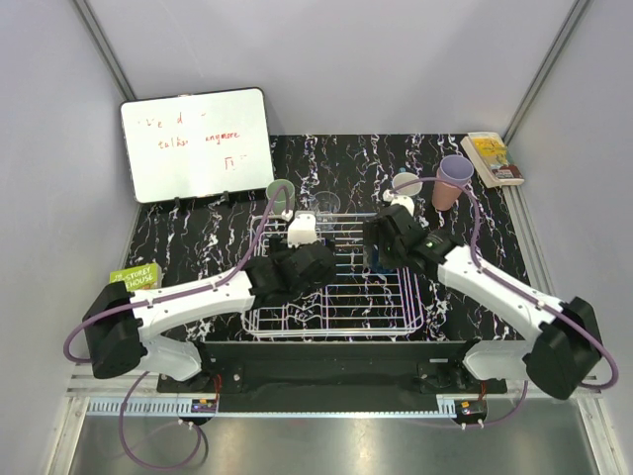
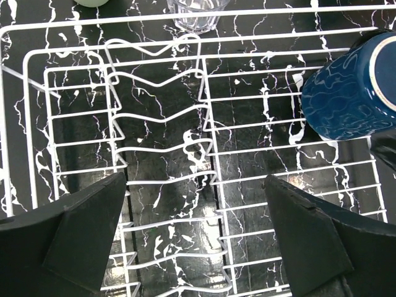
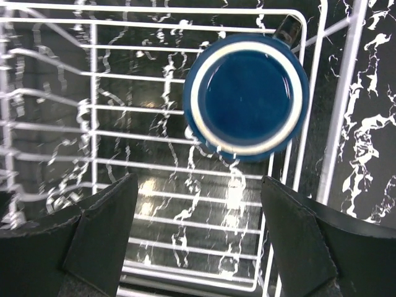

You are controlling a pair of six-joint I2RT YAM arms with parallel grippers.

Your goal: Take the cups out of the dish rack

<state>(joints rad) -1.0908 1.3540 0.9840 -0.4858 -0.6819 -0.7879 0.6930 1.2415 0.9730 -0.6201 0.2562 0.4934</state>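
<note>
The white wire dish rack (image 1: 341, 297) sits mid-table. One dark blue cup (image 3: 246, 98) stands in its right part, its round end with a pale ring facing my right wrist camera; it also shows in the left wrist view (image 2: 349, 86). My right gripper (image 3: 198, 229) is open and empty, just short of this cup and above the rack wires; it hovers there in the top view (image 1: 381, 247). My left gripper (image 2: 195, 229) is open and empty over the rack's left half (image 1: 302, 237). A clear glass (image 1: 327, 205) and a pale green cup (image 1: 280, 195) stand behind the rack.
A pale teal cup (image 1: 406, 185) and a lavender cup stacked on a pink one (image 1: 453, 181) stand on the table at the back right. A whiteboard (image 1: 196, 144) leans at the back left. A book (image 1: 492, 158) lies far right, a green booklet (image 1: 136, 277) at the left edge.
</note>
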